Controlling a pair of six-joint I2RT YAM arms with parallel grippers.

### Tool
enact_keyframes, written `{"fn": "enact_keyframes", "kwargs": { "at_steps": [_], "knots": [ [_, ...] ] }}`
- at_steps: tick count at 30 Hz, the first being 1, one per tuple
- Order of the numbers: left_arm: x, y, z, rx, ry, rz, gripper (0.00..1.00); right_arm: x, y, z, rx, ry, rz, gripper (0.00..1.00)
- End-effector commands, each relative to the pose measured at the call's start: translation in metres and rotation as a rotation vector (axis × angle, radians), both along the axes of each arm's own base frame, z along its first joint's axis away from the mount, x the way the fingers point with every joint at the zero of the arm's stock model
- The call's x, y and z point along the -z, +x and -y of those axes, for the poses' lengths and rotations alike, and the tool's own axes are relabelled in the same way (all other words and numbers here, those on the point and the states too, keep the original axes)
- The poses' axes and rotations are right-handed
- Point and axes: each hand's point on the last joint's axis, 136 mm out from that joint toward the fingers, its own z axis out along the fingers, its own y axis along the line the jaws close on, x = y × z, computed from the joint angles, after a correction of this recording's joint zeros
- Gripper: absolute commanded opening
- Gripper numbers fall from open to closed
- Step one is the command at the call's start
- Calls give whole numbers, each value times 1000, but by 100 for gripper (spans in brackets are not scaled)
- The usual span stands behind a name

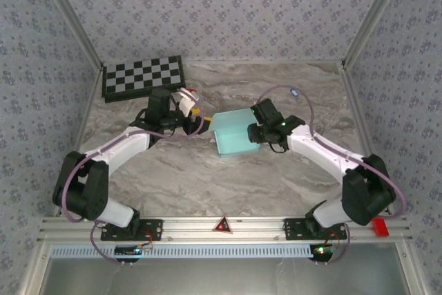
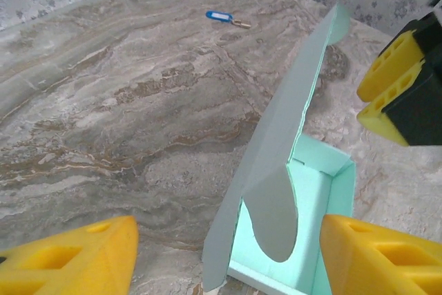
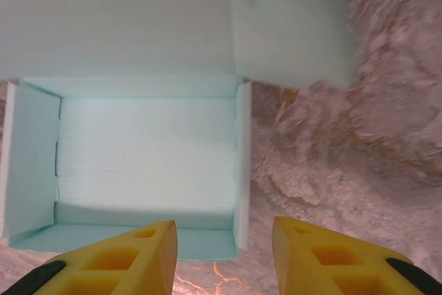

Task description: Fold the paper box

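Paper box: pale blue, mid-worktop, tray walls up, lid standing upright, side flaps loose. Left tool spread, just left of it. Right tool spread at its right wall, pinching nothing. Hazard: the unheld light card likely slides when pushed, or a flap creases. Worktop marble-patterned, smooth. Checkerboard far left. Floral-papered walls.

No legible text or numbers, red triangle sign on near rail, symbol unreadable
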Motion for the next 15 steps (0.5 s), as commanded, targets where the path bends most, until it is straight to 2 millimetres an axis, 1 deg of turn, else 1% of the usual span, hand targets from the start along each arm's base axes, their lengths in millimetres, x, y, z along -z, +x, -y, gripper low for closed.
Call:
{"fn": "enact_keyframes", "kwargs": {
  "at_steps": [1,5,9,12,15],
  "knots": [
    [-23,2,-15,-88,-22,24,70,-19,5,25,76,-30,87,42],
    [-40,10,-44,-240,-32,20,71,-29,7,47,123,-1,115,43],
    [-52,16,-77,-404,-35,-23,72,-33,10,70,174,22,114,43],
    [-59,15,-105,-541,-7,-83,72,-33,15,89,214,44,94,43],
    [-64,6,-131,-633,55,-130,73,-30,23,108,266,68,59,44]
  ]
}}
